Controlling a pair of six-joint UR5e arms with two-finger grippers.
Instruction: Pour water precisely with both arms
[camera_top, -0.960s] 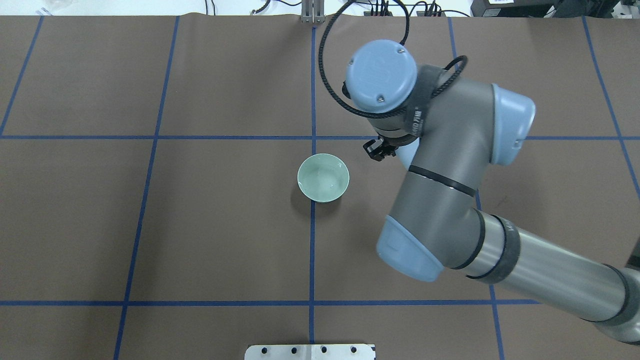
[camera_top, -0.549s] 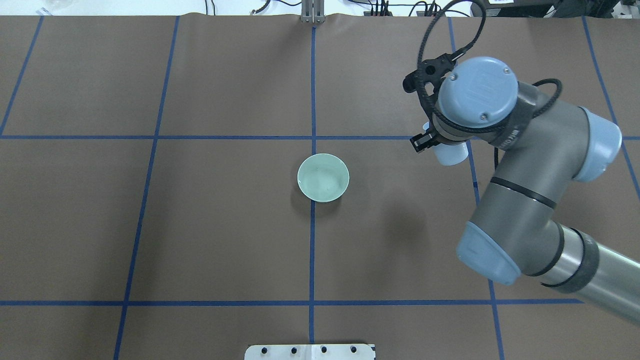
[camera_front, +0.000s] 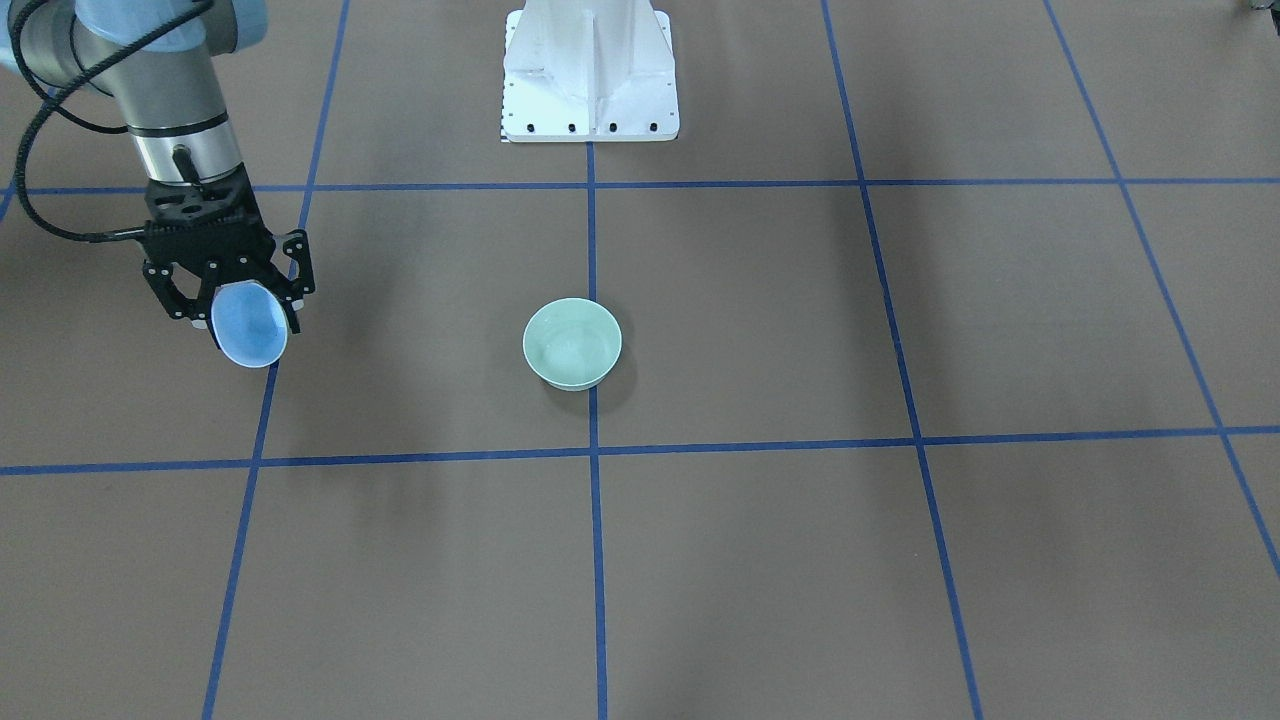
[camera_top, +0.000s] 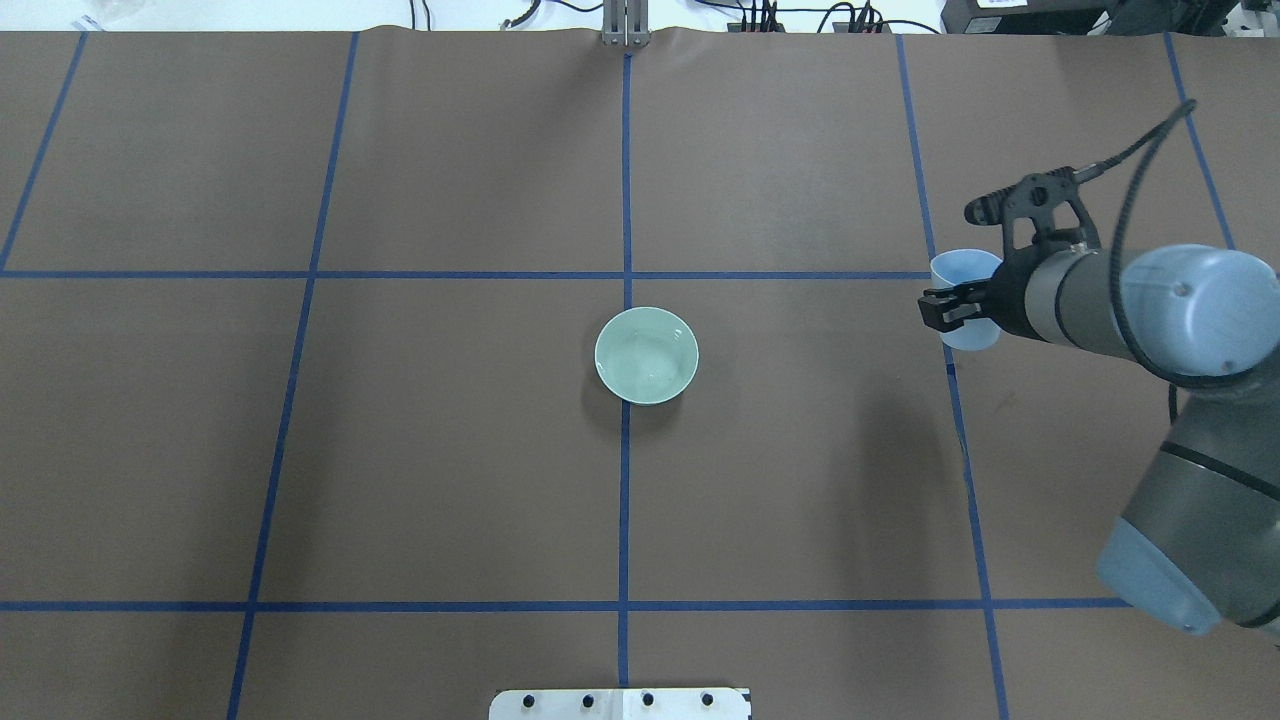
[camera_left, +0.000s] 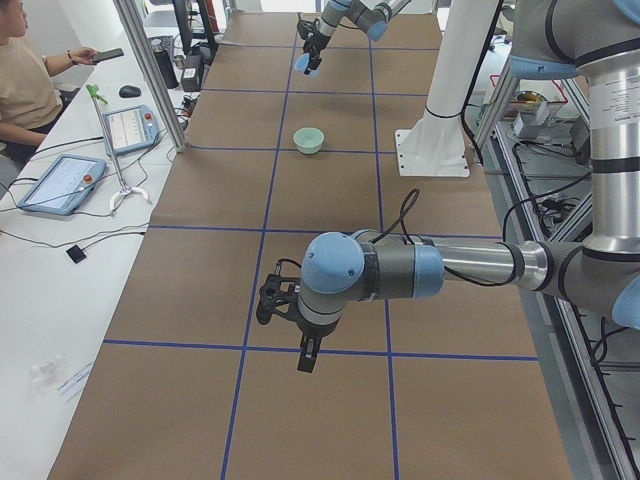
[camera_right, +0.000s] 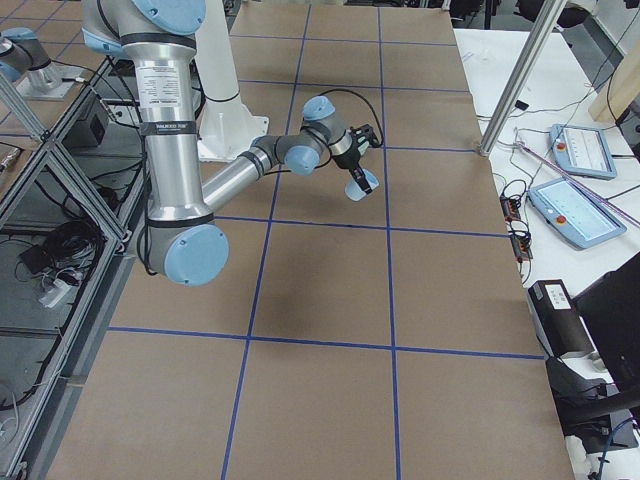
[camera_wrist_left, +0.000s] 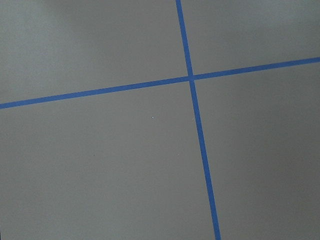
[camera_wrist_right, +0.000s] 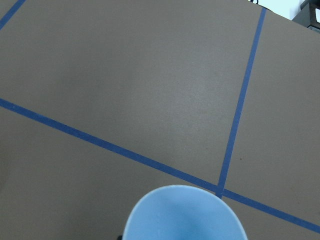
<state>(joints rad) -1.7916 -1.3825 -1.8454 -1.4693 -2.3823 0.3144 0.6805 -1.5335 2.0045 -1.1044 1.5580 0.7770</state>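
My right gripper (camera_top: 952, 305) is shut on a light blue cup (camera_top: 962, 272) and holds it above the table, well to the right of a pale green bowl (camera_top: 646, 355). The cup is tipped on its side, and its mouth faces the front camera (camera_front: 249, 328). Its rim fills the bottom of the right wrist view (camera_wrist_right: 184, 215). The bowl (camera_front: 572, 343) looks empty. My left arm (camera_left: 370, 272) shows in the exterior left view, high over the near table. Its gripper is open. The left wrist view shows only the mat.
The brown mat carries a blue tape grid (camera_top: 625, 450). The white pedestal base (camera_front: 590, 70) stands behind the bowl. An operator (camera_left: 25, 80) sits at a side desk with tablets. Cables and a metal post (camera_top: 625, 25) line the far edge.
My right arm has swung right, away from the bowl, carrying the blue cup from beside the bowl to the right grid line. The bowl has not moved.
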